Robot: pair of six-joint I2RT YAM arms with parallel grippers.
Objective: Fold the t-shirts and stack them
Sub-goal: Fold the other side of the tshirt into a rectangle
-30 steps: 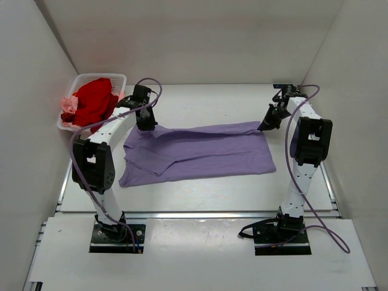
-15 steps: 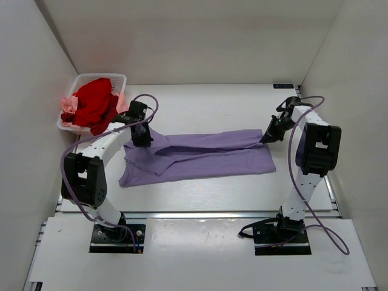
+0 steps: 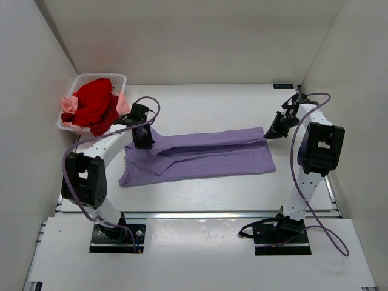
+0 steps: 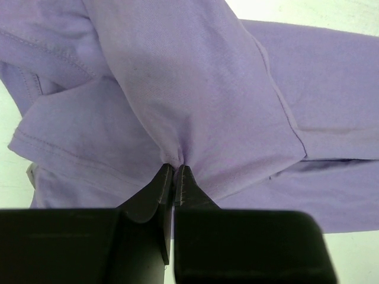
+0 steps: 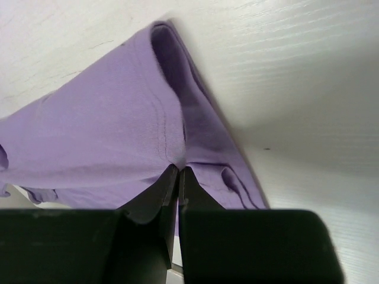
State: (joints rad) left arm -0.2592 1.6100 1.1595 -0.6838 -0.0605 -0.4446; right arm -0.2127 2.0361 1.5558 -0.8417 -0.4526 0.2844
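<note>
Right end effector (image 3: 267, 136) drew clamped lavender t-shirt (image 3: 206, 156) nearer.

This looks like a robot lab, a small test booth. Two robot arms, the left arm (image 3: 91, 176) and the right arm (image 3: 316, 145), are bolted on black plates (image 3: 118, 237) at the near edge of a white table (image 3: 206, 103). A metal rail (image 3: 200, 214) runs between them. Purple cables (image 3: 332, 235) loop along the arms. Plain white walls (image 3: 194, 36) close in the left, far and right sides. A white plastic basket (image 3: 116, 77) sits in the far left corner.
</note>
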